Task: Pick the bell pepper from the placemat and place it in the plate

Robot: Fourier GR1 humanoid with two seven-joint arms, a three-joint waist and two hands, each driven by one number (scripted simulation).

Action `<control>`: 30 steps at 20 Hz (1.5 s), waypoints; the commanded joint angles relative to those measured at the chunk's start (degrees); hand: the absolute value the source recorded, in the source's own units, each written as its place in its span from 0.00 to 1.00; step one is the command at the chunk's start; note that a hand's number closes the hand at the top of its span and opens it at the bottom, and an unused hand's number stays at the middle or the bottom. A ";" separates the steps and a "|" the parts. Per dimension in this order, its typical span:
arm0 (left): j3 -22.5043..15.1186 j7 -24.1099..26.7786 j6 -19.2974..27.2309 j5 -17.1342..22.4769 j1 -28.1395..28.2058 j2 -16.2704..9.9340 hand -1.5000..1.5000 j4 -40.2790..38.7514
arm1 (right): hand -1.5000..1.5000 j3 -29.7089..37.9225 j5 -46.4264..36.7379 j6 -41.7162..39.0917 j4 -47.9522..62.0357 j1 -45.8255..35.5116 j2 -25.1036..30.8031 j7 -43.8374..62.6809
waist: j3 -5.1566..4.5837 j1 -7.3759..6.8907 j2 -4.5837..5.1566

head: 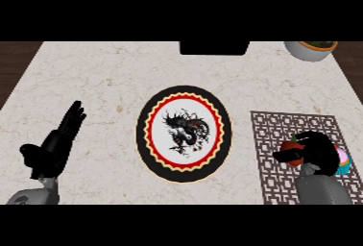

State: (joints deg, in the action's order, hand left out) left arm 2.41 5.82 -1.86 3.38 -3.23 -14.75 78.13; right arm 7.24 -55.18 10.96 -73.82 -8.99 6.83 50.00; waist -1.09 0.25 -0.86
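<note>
My right arm (322, 190) comes in at the near right edge. My right hand (318, 150) sits at the end of it, over the placemat (273, 144). My fingers are curled round the pepper (291, 145). I can see only a small red bit of it on the left side of my hand, with a dark bit on top that may be its stem. The rest is hidden by my fingers, so I cannot tell which way its long side points. A pink and blue thing (343, 158) peeks out just right of my hand. I cannot tell what it is.

The plate (184, 133) is to the left of my right hand, in the middle of the counter (106, 72). It is near the mat but not touching it. I think the next move is to lift the pepper and carry it left to the plate.

My left hand (56, 141) rests open at the near left, fingers straight and pointing far. It holds nothing. It is farther from the pepper than my right hand, with the plate in between.

A bowl (310, 49) sits at the far right corner.
</note>
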 commanded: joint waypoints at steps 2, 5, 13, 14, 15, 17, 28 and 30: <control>1.52 1.17 -0.53 0.54 1.25 -1.01 0.50 -0.56 | 1.00 -11.70 -1.66 -0.81 -11.03 16.04 -5.33 -8.39 | 0.97 1.70 0.09; 1.61 0.87 0.55 0.61 1.32 0.05 0.50 -0.66 | 1.00 -19.46 -3.36 2.62 -13.62 26.49 -6.22 -16.32 | 1.00 2.49 -0.01; 0.45 2.74 -0.30 -0.20 3.68 0.79 0.50 -0.08 | 1.00 -32.09 -17.71 13.48 -41.45 51.54 -0.14 -18.23 | 0.96 1.65 0.29; 0.44 4.37 1.03 -1.91 2.56 1.06 0.50 -1.97 | 1.00 -31.65 -17.32 12.59 -43.87 51.71 1.05 -17.95 | 1.00 1.05 0.60; 1.42 2.62 -0.72 -0.34 1.13 -0.30 0.50 -2.41 | 1.00 -34.11 -19.63 11.85 -48.74 54.34 1.76 -17.56 | 0.96 1.40 0.55; 0.00 1.44 1.42 -1.28 1.40 2.05 0.50 -0.47 | 1.00 -39.00 -26.26 13.52 -51.99 58.66 1.04 -16.22 | 0.98 1.20 0.53; 0.02 4.36 -0.61 -1.71 4.29 1.63 0.50 -0.41 | 1.00 -54.02 -50.44 11.05 -69.03 60.00 -2.06 -13.85 | 0.96 0.11 0.66; 0.11 0.08 -0.63 -1.10 2.98 1.26 0.50 2.62 | 1.00 -58.68 -53.75 8.97 -65.40 56.23 -6.08 -12.15 | 1.02 -0.14 0.70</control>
State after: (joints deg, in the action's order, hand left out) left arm 2.77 6.17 -1.90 2.22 -2.27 -13.49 78.40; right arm -44.84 -100.87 22.76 -137.70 49.28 3.89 36.33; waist -0.12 0.63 -0.19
